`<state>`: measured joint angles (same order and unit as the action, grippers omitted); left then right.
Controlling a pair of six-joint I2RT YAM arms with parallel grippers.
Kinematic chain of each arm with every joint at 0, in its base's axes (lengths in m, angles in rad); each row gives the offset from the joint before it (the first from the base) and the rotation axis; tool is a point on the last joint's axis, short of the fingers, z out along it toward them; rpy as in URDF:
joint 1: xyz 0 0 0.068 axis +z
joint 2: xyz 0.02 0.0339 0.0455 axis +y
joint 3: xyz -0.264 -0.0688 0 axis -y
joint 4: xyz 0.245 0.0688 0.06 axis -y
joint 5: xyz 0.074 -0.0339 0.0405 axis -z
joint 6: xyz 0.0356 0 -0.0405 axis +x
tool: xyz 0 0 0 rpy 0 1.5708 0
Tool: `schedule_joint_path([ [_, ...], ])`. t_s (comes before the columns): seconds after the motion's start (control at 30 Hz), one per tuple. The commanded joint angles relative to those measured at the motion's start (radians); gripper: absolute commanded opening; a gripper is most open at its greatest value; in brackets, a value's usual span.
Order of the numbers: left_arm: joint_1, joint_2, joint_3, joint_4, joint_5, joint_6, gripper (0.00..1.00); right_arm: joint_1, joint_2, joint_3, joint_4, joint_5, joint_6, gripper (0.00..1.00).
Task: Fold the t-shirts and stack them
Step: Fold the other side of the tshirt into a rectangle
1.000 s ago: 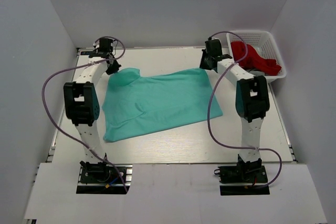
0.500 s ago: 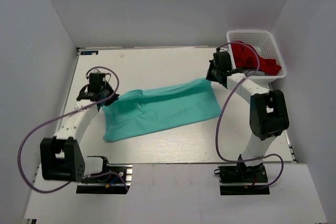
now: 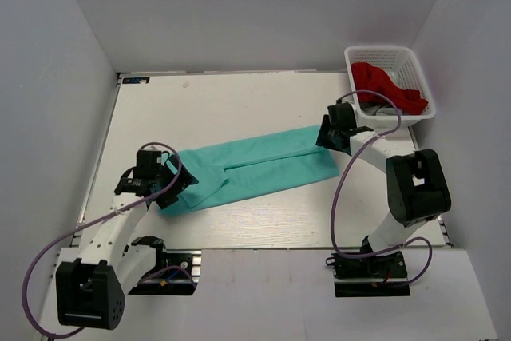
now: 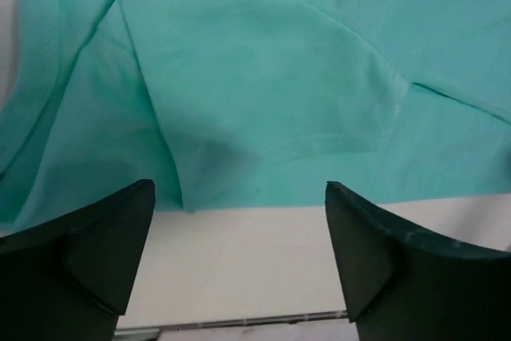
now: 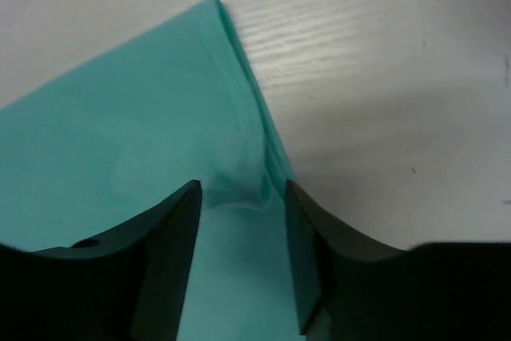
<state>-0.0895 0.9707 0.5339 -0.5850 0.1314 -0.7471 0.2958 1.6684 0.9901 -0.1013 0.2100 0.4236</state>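
1. Top external: against the frame half a second ago, the t-shirt (image 3: 255, 169) is lying as a narrower band, its far edge brought over toward the near edge of the bench (image 3: 239, 101). Both arms are sitting closer to the near edge than before.
2. Top external: the left gripper (image 3: 177, 184) is resting at the band's left end, near the near-left corner. The right gripper (image 3: 323, 137) is sitting at the band's far-right corner, toward the right edge.
3. Top external: bare bench top is showing from the band to the far edge. A white basket (image 3: 379, 55) holding red cloth (image 3: 383, 85) is occupying the far-right corner.
4. Left wrist: the left gripper (image 4: 238, 189) is standing with jaws spread wide, holding nothing. The t-shirt (image 4: 263, 77) hem is running just beyond the fingertips, with bare bench (image 4: 255, 261) showing between the fingers.
5. Right wrist: the right gripper (image 5: 241, 189) is standing with jaws partly parted. The t-shirt (image 5: 120, 133) corner is lying in the gap, puckering there; pad contact cannot be told. Bare bench (image 5: 383, 77) is lying beside that corner.
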Motion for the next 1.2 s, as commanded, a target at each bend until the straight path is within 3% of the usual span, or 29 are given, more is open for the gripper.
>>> schedule_joint_path([
  [0.0, -0.006, -0.105, 0.037, -0.134, 0.019, -0.023, 1.00, -0.006, -0.080, -0.030, -0.049, 0.110, 0.046, 0.55],
  [0.03, -0.006, -0.154, 0.050, -0.144, 0.008, -0.023, 1.00, -0.009, -0.103, -0.034, -0.055, 0.118, 0.053, 0.69],
  [0.13, -0.006, -0.181, 0.060, -0.104, -0.001, -0.014, 1.00, -0.004, -0.140, -0.027, -0.069, 0.060, 0.050, 0.90],
  [0.4, -0.006, 0.112, 0.152, 0.056, 0.007, 0.011, 1.00, 0.028, -0.084, 0.056, 0.022, -0.199, -0.065, 0.90],
  [0.5, -0.006, 0.225, 0.152, 0.161, 0.077, 0.022, 1.00, 0.043, -0.004, 0.088, 0.025, -0.316, -0.068, 0.90],
  [0.63, -0.015, 0.364, 0.182, 0.217, 0.114, 0.012, 1.00, 0.052, 0.074, 0.081, 0.012, -0.334, -0.016, 0.90],
  [0.83, -0.015, 0.675, 0.329, 0.206, 0.036, 0.023, 1.00, 0.068, 0.056, -0.054, 0.040, -0.322, 0.026, 0.90],
  [0.9, -0.015, 0.779, 0.411, 0.195, 0.036, 0.023, 1.00, 0.078, 0.024, -0.105, 0.032, -0.313, 0.038, 0.90],
  [1.07, -0.029, 1.167, 0.869, 0.142, 0.007, 0.032, 1.00, 0.187, -0.096, -0.310, 0.003, -0.227, 0.107, 0.90],
  [1.13, -0.065, 1.297, 1.175, 0.037, -0.034, 0.032, 1.00, 0.253, -0.154, -0.350, -0.055, -0.251, 0.124, 0.90],
  [1.17, -0.079, 1.436, 1.404, 0.001, -0.044, 0.046, 1.00, 0.291, -0.162, -0.360, -0.067, -0.264, 0.115, 0.90],
])
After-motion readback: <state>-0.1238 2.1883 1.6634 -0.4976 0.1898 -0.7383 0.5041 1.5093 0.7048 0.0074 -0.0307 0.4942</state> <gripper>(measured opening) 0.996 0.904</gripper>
